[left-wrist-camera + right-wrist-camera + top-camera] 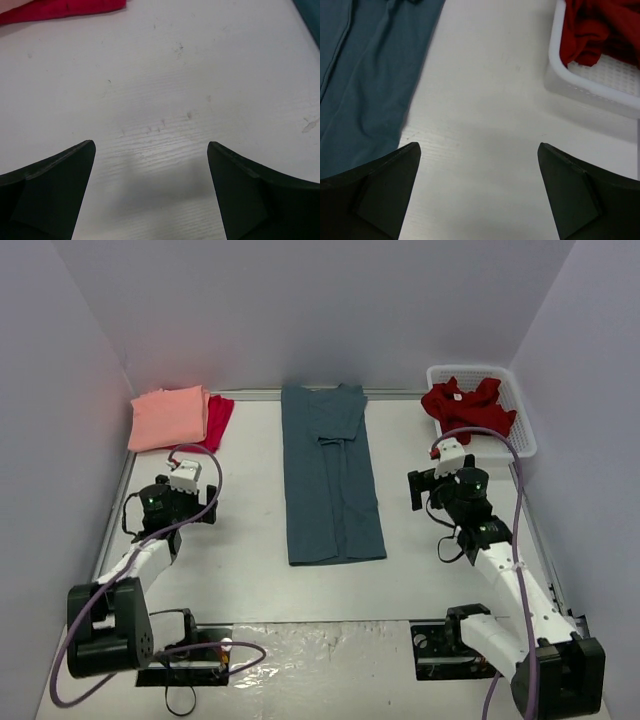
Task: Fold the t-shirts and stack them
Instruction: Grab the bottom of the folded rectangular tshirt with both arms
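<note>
A slate-blue t-shirt (pixel 330 475) lies folded into a long strip down the middle of the table. At the back left a folded salmon-pink t-shirt (pixel 168 418) rests on a crimson one (pixel 220 420). A dark red t-shirt (pixel 468 405) lies crumpled in the white basket (pixel 522 435). My left gripper (pixel 172 502) is open over bare table, short of the crimson shirt (pixel 60 9). My right gripper (pixel 447 485) is open too, between the blue shirt (pixel 365 75) and the basket (pixel 580 85). Nothing is between the fingers of the left gripper (pixel 151 143) or the right gripper (pixel 479 145).
Grey walls close in the table at the back and on both sides. The basket stands in the back right corner against the wall. Both arm bases and their purple cables sit at the near edge.
</note>
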Tool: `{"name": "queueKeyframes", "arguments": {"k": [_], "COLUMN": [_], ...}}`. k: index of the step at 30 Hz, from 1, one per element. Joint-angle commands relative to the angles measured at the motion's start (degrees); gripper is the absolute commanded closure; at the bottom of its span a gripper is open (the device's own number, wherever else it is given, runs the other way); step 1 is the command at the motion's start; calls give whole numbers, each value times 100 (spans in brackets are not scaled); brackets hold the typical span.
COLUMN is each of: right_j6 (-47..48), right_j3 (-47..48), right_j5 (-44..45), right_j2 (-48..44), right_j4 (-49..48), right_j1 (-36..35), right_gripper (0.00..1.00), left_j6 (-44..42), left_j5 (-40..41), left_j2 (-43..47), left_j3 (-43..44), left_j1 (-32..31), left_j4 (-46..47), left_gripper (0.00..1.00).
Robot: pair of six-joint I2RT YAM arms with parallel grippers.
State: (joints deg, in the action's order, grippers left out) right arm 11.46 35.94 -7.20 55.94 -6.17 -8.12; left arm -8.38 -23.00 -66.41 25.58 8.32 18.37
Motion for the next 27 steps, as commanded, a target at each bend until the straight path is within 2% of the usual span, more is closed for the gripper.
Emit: {"name": "queueKeyframes", "arguments": {"k": [1, 4, 5, 8, 14, 17, 19, 25, 27], "right_j6": [-232, -171, -153, -232, -408, -373, -329, -259, -171], "right_j3": [-518, -483, -483, -492, -553, -754, -887, -1598, -1854], "right_j5": [298, 325, 316, 333, 703, 931, 966, 1274, 1309], "right_j2": [-252, 353, 478, 882, 1594, 1797, 1920, 2412, 2474], "right_j4": [-1604, -1728, -1799, -2247, -3169, -3793, -4320, -6148, -6718], "right_j1": [-5, 3, 3, 3, 21, 12, 21, 47, 39], "right_gripper": [0, 0, 0, 0, 0, 0, 0, 0, 0], "left_j6": [381, 390, 468, 636, 680, 654, 575, 539, 548], "left_j5": [182, 112, 147, 349, 1015, 1061, 1096, 1219, 1324], "left_j2": [-468, -1048, -1223, -1436, -1882, -2183, -2078, -2130, -2113], "left_j3": [-97, -10, 156, 175, -360, -686, -643, -608, -494], "left_j1": [-23, -41, -49, -84, -321, -401, -480, -559, -550], "left_j4": [1930, 2397, 2304, 2644, 4031, 4963, 4694, 4773, 4439], "left_gripper": [6, 6, 6, 6, 6, 6, 6, 6, 6]}}
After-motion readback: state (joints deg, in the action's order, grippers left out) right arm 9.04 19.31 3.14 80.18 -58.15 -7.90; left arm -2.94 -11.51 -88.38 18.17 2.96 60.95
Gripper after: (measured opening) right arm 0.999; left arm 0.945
